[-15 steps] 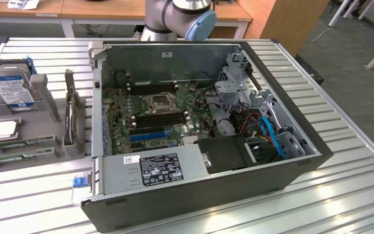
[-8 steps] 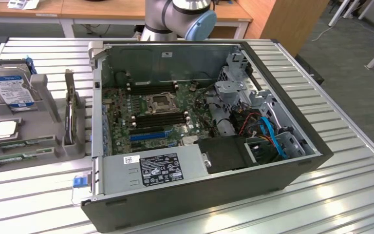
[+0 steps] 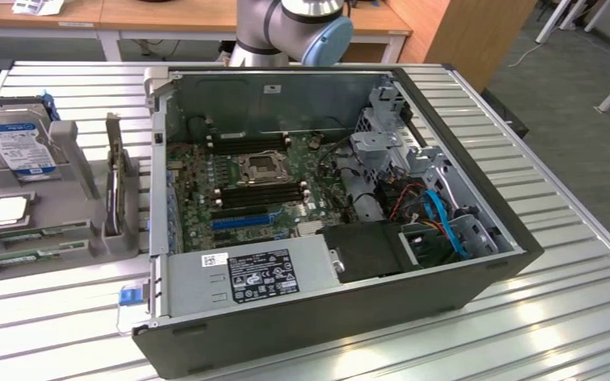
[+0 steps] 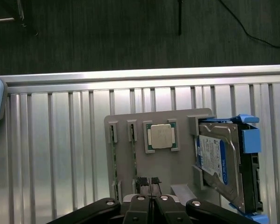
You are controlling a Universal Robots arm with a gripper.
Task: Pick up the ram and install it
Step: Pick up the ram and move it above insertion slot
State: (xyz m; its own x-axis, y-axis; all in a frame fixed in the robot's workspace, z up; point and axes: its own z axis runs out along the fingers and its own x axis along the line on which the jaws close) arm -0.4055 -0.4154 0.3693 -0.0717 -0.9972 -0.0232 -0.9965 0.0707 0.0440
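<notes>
Starting with the exterior view: we've got an open PC case (image 3: 475, 262) lying on its side on a slatted metal table (image 3: 559, 333). The motherboard (image 3: 194, 171) is facing up, with black memory slots (image 3: 263, 194) on either side of the processor socket (image 3: 260, 167), and the power supply (image 3: 252, 278) is along the near edge. The arm (image 3: 283, 28) is at the far side of the table behind the case. Over on the exterior view's left there's a grey holder (image 3: 77, 159) with a blue-labelled hard drive (image 3: 13, 143) standing in it, and a square silver processor chip (image 3: 6, 210) in its pocket. The ram is parked here too, well apart from the motherboard: one ram stick (image 3: 32, 233) right beside the chip and a second ram stick (image 3: 19, 259) just past it at the holder's near edge. Both are lying in their grooves, neither is in the case. In the wrist view we're looking down on the same holder (image 4: 177, 119), with the ram stick (image 4: 131, 154) and second ram stick (image 4: 113, 154) side by side, then the processor chip (image 4: 161, 136) and the hard drive (image 4: 219, 163). The gripper (image 4: 148, 183) hangs over the holder, near the ram stick's groove and the chip's pocket. Its jaws are pinched fully together with nothing between them.
</notes>
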